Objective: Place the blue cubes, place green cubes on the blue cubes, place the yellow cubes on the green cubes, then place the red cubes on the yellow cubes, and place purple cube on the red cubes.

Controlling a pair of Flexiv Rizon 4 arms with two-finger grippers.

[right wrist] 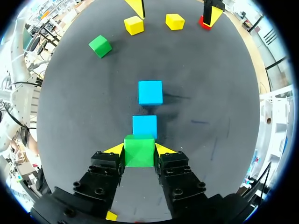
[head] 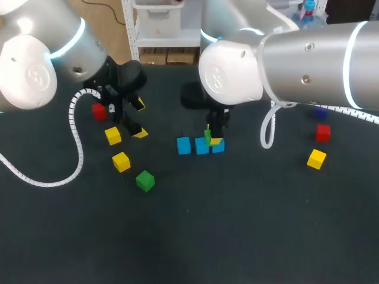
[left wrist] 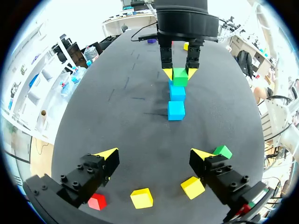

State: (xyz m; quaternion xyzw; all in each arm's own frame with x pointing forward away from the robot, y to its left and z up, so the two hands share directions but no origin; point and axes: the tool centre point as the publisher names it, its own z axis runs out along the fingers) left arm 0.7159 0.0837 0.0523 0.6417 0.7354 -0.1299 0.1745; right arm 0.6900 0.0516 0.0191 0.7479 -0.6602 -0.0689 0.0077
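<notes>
Right claw is closed on a green cube, one yellow tip pressed to each side face, and holds it level over the end of a row of three blue cubes near the middle of the bench. In the right wrist view two blue cubes show ahead of the fingers; the third is hidden, judged to lie directly under the green cube, which fits the task's second layer. Whether the green cube rests on the blue one or hangs just above it cannot be told. The right arm comes in from its side and reaches nearly to the middle, its wrist pointing straight down so the cube can go on flat. Left claw stands wide open and holds nothing, low over the bench on its own side. Near it lie two yellow cubes, a red cube and a second green cube, none of them touching its fingers. That position looks suited to fetching the next green cube.
</notes>
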